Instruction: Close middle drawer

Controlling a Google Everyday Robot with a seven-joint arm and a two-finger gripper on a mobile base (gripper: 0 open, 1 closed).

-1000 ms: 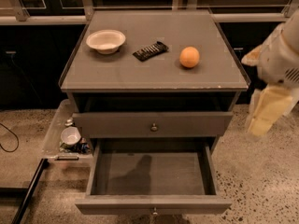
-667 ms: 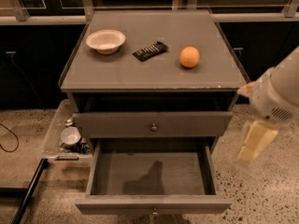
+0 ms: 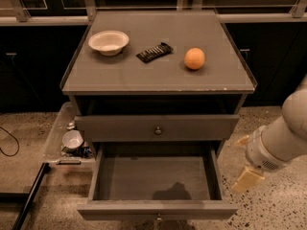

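Note:
The middle drawer (image 3: 156,178) is pulled far out of the grey cabinet, and its inside is bare. Its flat front (image 3: 158,210) faces me at the bottom of the view, with the small round knob (image 3: 158,218) at the centre. The uppermost matching drawer (image 3: 156,127) above it stands slightly out. The lowest drawer is hidden under the open one. My gripper (image 3: 247,177) hangs to the right of the open drawer's right side wall, at about the drawer's height. It is apart from the drawer and holds nothing.
On the cabinet top (image 3: 158,75) lie a white bowl (image 3: 109,41), a dark snack packet (image 3: 154,52) and an orange (image 3: 194,58). A clear bin (image 3: 62,143) with a cup (image 3: 73,139) stands on the floor at the left. A cable (image 3: 9,145) lies further left.
My arm has come down and a little to the left, from beside the cabinet top to beside the open drawer. The drawers and the objects on top have not moved.

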